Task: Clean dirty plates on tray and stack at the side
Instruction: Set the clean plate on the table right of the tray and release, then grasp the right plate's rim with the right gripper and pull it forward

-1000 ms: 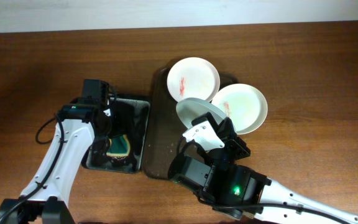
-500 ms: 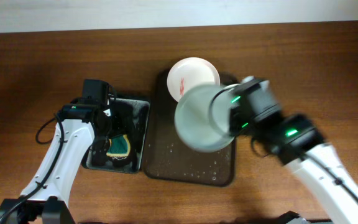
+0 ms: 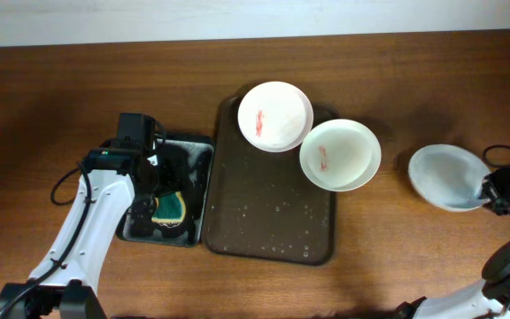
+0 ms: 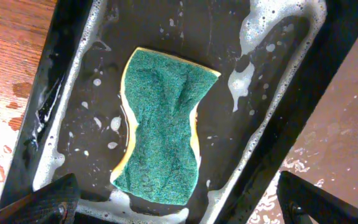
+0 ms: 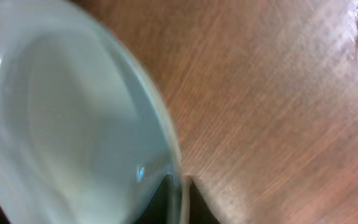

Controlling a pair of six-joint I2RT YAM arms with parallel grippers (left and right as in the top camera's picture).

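Lying mid-table, overhead: tray (image 3: 268, 213), dark brown, speckled with droplets, on the wooden table (image 3: 60, 97).
Back plate (image 3: 275, 116), overhead: at the tray's far end, partly over its rim, red smear left of centre.
Front plate (image 3: 340, 154), overhead: overlapping the tray's right rim, red smear inside, edge meeting the back plate.
Clean plate (image 3: 445, 177), overhead: off the tray, well to its right over bare wood, no smear visible; resting or lifted, cannot tell.
Right gripper (image 3: 492, 188), overhead: at the clean plate's right rim, close to the picture's edge.
Left gripper (image 3: 151, 188), overhead: above the black tray (image 3: 200, 164), just beside the tray's left rim, near the sponge (image 3: 170, 207).
Left gripper (image 4: 176, 190), left wrist: spread wide, one fingertip in each lower corner, nothing pinched.
Sponge (image 4: 161, 126), left wrist: green face up, yellow edge showing, flat on the floor of the black tray (image 4: 278, 93) among foam and water.
Right gripper (image 5: 180, 200), right wrist: pressed onto the rim of the clean plate (image 5: 61, 124), one dark finger on each side.
Clean plate, right wrist: blurred, pale, filling the left half over the table (image 5: 278, 112).
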